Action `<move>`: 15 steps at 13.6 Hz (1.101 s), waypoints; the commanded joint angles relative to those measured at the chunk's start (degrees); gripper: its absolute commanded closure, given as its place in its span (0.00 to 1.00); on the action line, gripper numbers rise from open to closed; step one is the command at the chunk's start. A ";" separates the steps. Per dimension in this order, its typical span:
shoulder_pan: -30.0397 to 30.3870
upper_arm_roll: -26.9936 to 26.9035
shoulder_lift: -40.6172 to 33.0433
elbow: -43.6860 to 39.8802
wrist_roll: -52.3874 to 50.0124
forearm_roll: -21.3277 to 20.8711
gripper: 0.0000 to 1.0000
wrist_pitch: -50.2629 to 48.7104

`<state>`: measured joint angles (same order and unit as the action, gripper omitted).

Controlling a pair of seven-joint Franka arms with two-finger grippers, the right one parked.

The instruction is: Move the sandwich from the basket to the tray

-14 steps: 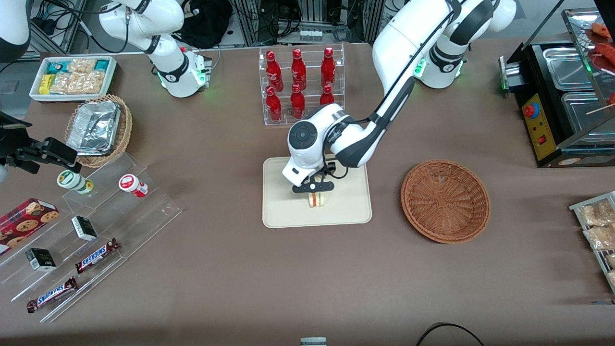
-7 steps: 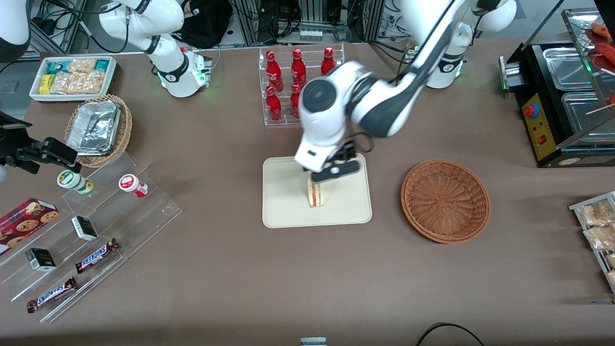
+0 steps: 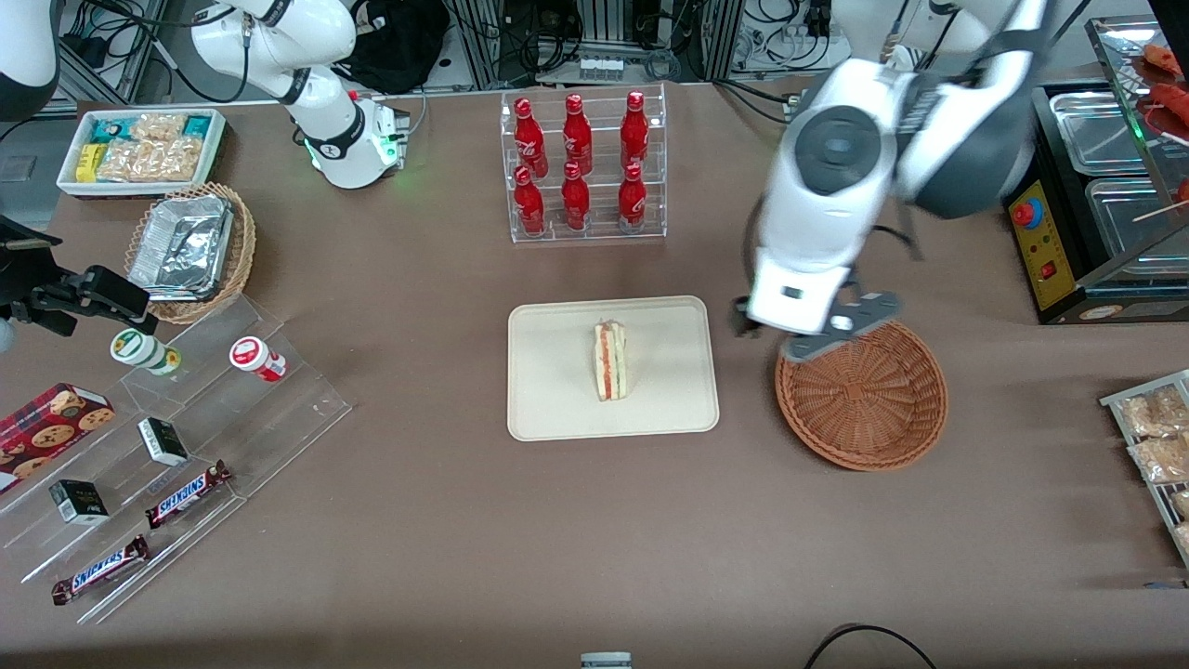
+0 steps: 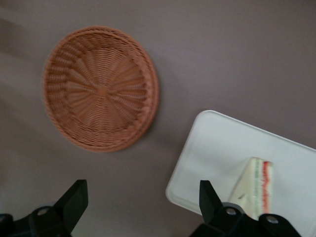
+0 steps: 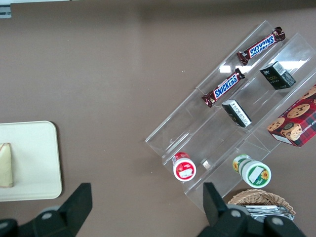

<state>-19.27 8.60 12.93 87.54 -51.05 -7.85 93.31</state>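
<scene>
Sandwich (image 3: 610,361), pale triangular wedge with red-green filling, upright on cream rectangular tray (image 3: 548,409); hand (image 3: 817,334) wide, empty, above round brown wicker basket (image 3: 873,409); placement apparently done, only retreat remaining.

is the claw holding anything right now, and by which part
Nothing. The claw is open and empty, above the basket's rim. The sandwich lies free on the tray.

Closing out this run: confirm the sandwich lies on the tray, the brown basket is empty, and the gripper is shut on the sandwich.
Not quite. The gripper is open and holds nothing, above the basket rim, as the front view shows. The sandwich lies on the tray; the basket is empty.
</scene>
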 commanded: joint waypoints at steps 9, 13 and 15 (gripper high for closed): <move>22.67 0.54 -15.65 6.15 43.36 7.05 0.00 -13.77; 23.32 -2.52 -15.66 5.02 51.49 8.73 0.00 -14.13; 22.26 -2.45 -11.02 -0.93 51.75 8.83 0.00 -14.21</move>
<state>4.61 6.53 -1.49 91.49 0.04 0.38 79.42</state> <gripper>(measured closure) 0.000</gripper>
